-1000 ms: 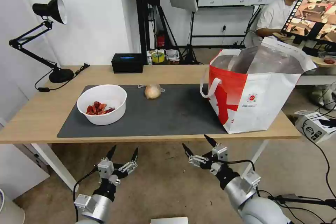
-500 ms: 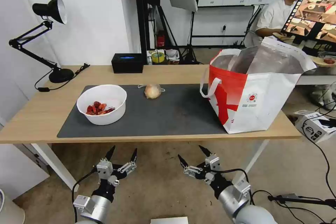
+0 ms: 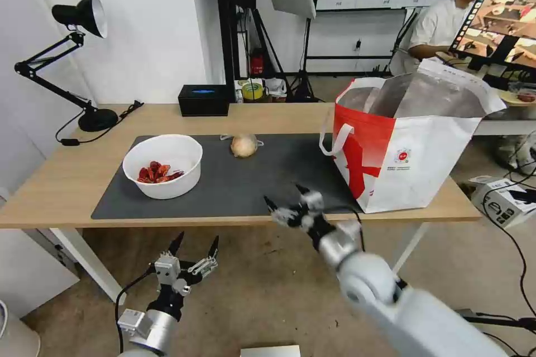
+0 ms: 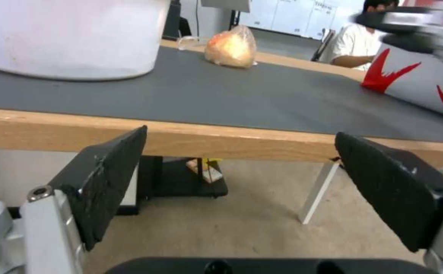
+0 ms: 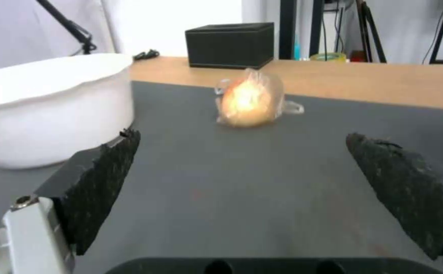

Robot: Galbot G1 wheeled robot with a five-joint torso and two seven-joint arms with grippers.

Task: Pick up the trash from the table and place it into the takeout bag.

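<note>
A long light-wood desk [image 3: 67, 178] with white legs stretched across the room, a large dark grey mat [image 3: 240, 184] covering most of its middle. At the desk's right end stood the tall red-and-white takeout bag [image 3: 407, 162], its foil-lined mouth open upward, its base partly on the mat's right edge and reaching nearly to the desk's front edge. On the mat's left part sat the white round bowl [image 3: 163, 166], holding red shells [image 3: 158, 173] on its left side. The beige plastic-wrapped ball [image 3: 244, 145] lay near the mat's back edge, about midway along it, well apart from bowl and bag. A black box with a blue top [image 3: 204, 100] rested near the desk's back edge, and a black desk lamp [image 3: 84, 17] stood at the back left corner.

The right gripper [image 3: 287, 203] hovered over the mat's front edge, left of the bag, fingers spread wide and holding nothing; its wrist view looked straight toward the ball, though motion blur softened its outline in the head view. The left gripper [image 3: 194, 245] hung below the desk's front edge, under the bowl's side, fingers likewise apart and empty.
</note>
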